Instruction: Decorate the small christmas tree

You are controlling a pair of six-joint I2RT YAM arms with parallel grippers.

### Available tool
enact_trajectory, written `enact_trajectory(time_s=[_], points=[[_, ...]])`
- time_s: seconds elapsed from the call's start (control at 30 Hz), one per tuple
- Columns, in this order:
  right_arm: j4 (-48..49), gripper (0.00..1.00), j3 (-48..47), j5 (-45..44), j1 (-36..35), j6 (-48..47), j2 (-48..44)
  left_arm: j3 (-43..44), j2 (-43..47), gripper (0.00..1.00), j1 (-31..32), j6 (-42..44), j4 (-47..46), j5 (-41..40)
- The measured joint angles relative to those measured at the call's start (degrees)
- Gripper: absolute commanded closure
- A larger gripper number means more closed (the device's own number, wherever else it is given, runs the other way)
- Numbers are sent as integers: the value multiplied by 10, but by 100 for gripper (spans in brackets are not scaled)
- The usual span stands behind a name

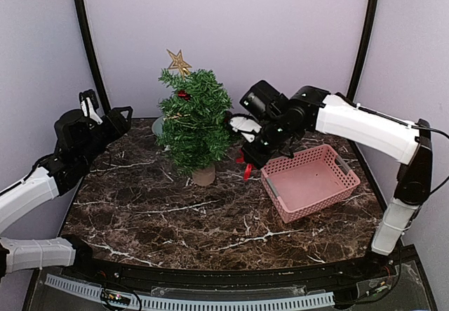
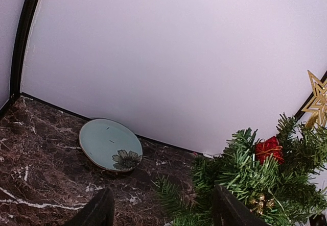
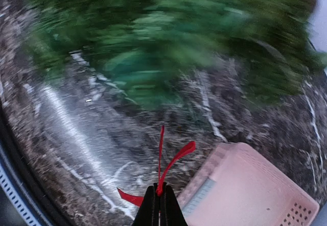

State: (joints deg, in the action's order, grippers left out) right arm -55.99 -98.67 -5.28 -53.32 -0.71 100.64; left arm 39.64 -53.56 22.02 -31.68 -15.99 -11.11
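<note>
The small christmas tree (image 1: 193, 123) stands on its tan base toward the back of the marble table, with a gold star (image 1: 178, 62) on top and a red ornament (image 2: 269, 149) among the upper branches. My right gripper (image 1: 247, 163) hangs between the tree and the pink basket (image 1: 310, 182), shut on a red ribbon bow (image 3: 171, 162) whose loops and tails stick out past the fingertips. In the right wrist view the tree (image 3: 168, 37) is a green blur ahead. My left gripper (image 2: 162, 208) is open and holds nothing, raised at the left, facing the tree.
A pale blue plate (image 2: 109, 145) with a flower print lies behind the tree, against the back wall. The pink basket (image 3: 255, 190) shows no contents. Black frame posts (image 1: 88, 37) rise at both back corners.
</note>
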Motion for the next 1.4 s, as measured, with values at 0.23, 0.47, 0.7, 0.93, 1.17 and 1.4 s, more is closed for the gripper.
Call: enact_trajectory(time_s=[0.23,0.47,0.7,0.93,1.17,1.4], points=[[4,97,47,79,-137,-52,26,-2,28,36,0,18,28,17],[24,83,45,63,-162,-96,128,-4,30,40,0,35,57,43],[64,44,54,-8,-162,-127,149,-6,30,40,0,54,77,58],[115,41,128,-18,-116,-110,56,-6,30,42,0,87,95,100],[196,42,245,47,-64,-68,-129,10,6,43,25,192,123,206],[282,42,369,146,16,-5,-248,70,-64,56,162,378,178,309]])
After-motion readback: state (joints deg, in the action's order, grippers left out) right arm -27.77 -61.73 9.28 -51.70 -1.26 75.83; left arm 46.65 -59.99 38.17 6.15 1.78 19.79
